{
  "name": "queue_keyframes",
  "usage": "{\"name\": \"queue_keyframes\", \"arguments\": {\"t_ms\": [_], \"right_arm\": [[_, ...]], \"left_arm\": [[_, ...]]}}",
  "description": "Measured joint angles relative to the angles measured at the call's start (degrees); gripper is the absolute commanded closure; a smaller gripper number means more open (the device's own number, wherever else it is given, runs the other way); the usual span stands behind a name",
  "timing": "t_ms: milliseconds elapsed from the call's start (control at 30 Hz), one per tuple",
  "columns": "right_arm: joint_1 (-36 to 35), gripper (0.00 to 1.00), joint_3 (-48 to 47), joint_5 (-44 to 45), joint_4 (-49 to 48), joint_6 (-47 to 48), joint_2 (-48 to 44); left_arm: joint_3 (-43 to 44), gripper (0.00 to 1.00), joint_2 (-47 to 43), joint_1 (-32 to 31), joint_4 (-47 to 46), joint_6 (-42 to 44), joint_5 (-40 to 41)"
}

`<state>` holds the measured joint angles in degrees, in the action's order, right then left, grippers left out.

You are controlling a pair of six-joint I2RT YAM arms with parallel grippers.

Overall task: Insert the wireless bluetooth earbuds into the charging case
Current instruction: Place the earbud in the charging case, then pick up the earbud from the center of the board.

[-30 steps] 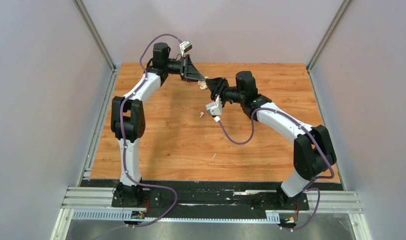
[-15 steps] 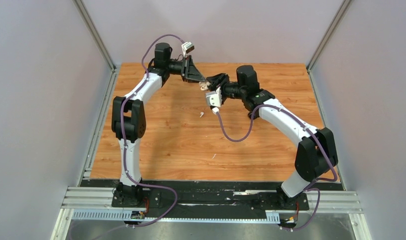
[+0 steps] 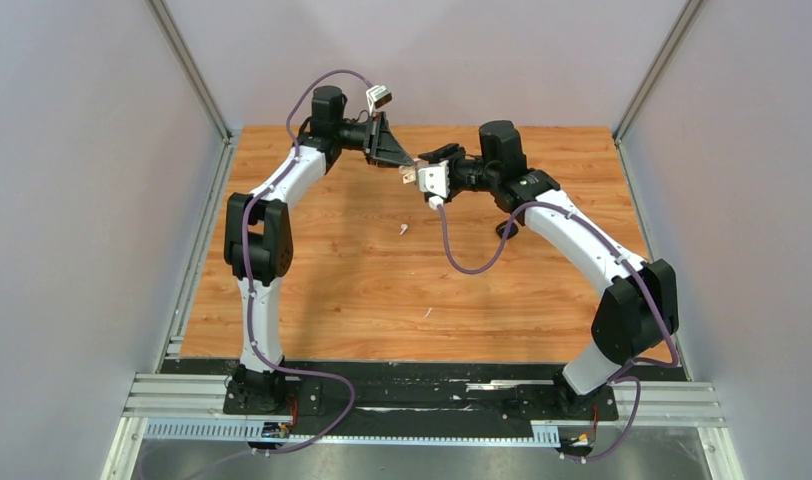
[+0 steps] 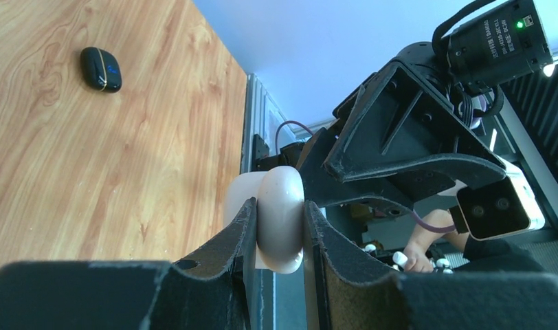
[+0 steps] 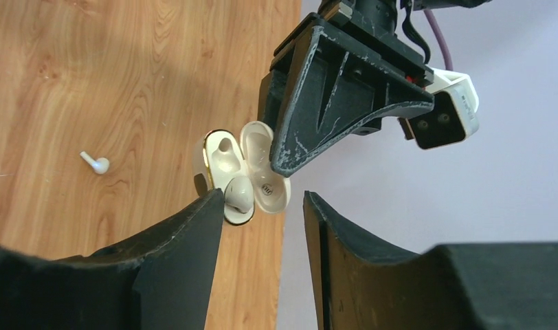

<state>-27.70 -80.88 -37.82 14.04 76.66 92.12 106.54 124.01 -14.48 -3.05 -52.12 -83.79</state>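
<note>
Left jaws clamped on open cream charging case (image 5: pixel 245 172), held up off worktop (image 3: pixel 332 280). Right jaws apart, just beside it. One white earbud (image 5: pixel 95 163) lying loose on worktop.

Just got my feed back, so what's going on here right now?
The left gripper holds the open charging case in the air above the table. The right gripper is open right beside it, holding nothing. One bud looks seated in the case; a white earbud lies on the table.
</note>
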Motion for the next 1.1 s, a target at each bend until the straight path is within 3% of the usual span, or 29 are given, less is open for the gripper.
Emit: {"name": "queue_keyframes", "arguments": {"t_ms": [333,533,733,900,1100], "right_arm": [[2.19,0.46,-2.23,-2.51,8.57,-7.85,-0.24],[5.46,0.50,-7.91,-5.66,10.45,-27.21,0.96],[11.61,0.58,-11.72,-9.18,9.49,-47.91,7.78],[11.32,0.57,-13.44,-5.46,10.10,-62.49,18.62],[7.21,0.62,-13.55,1.62,12.13,-70.10,24.59]], "left_arm": [[0.00,1.00,0.00,0.00,0.00,-0.11,-0.35],[0.00,1.00,0.00,0.46,0.72,0.90,0.31],[2.16,1.00,-0.15,2.32,13.60,10.71,5.09],[1.38,1.00,-1.31,6.60,21.16,15.76,10.36],[-3.85,1.00,-6.03,12.46,26.38,19.26,13.84]]}}
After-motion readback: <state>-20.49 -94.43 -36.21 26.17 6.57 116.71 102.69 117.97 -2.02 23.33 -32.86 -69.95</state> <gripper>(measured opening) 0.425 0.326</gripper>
